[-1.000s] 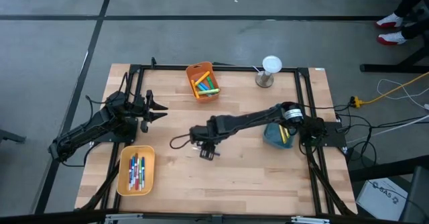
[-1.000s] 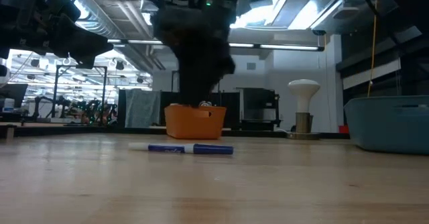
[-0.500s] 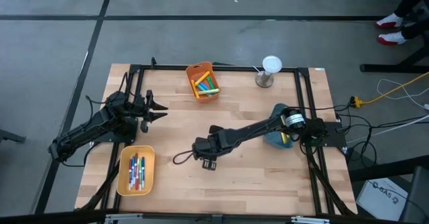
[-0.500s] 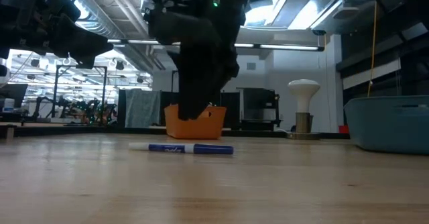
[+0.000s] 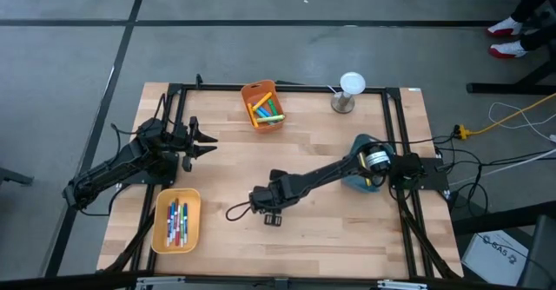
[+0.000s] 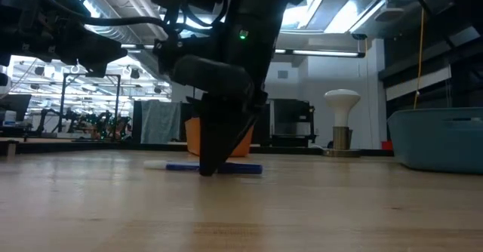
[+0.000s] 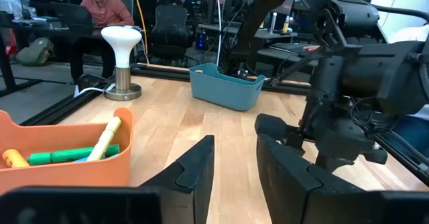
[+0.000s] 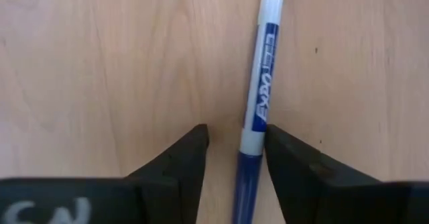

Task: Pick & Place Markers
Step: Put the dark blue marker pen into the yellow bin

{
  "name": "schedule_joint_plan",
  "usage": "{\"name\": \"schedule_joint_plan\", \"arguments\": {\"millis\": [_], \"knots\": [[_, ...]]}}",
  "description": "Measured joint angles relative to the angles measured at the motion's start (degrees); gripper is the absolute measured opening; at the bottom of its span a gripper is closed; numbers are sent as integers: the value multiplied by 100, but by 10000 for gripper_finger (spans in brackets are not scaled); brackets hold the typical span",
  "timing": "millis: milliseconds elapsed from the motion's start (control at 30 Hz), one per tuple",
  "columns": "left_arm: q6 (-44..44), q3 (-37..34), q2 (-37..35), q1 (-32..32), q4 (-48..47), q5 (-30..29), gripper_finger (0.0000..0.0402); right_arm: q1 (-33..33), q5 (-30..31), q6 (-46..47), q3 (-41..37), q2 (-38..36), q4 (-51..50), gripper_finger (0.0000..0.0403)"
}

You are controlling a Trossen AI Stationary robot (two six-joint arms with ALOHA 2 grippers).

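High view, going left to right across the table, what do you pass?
Left claw → yellow bin of markers → orange bin of markers → right claw lowered over a blue marker → white lamp → teal bin.

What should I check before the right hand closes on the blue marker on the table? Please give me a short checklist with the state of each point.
1. Blue marker lies flat on the bare table: ok.
2. Right hand is down at the marker, fingers on both sides of it: ok.
3. Marker centred in the gap: not ok; it lies close to one finger.
4. Fingers open, not gripping: ok.
5. Left hand waits away near the table's left edge: ok.
6. Yellow tray, holding other markers, has free room: ok.
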Motion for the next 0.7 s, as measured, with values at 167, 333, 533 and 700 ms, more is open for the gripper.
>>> {"name": "schedule_joint_plan", "arguments": {"millis": [167,333,533,700], "knots": [[-2,0,0,1,0,0,109,9,133,93,2,16,-59,105],[0,0,0,0,0,0,111,-5,88,109,-2,20,-84,37],[-2,0,0,2,0,0,107,-17,120,16,-20,31,321,33],[0,0,2,2,-2,0,110,-39,40,-57,-25,38,484,61]]}}
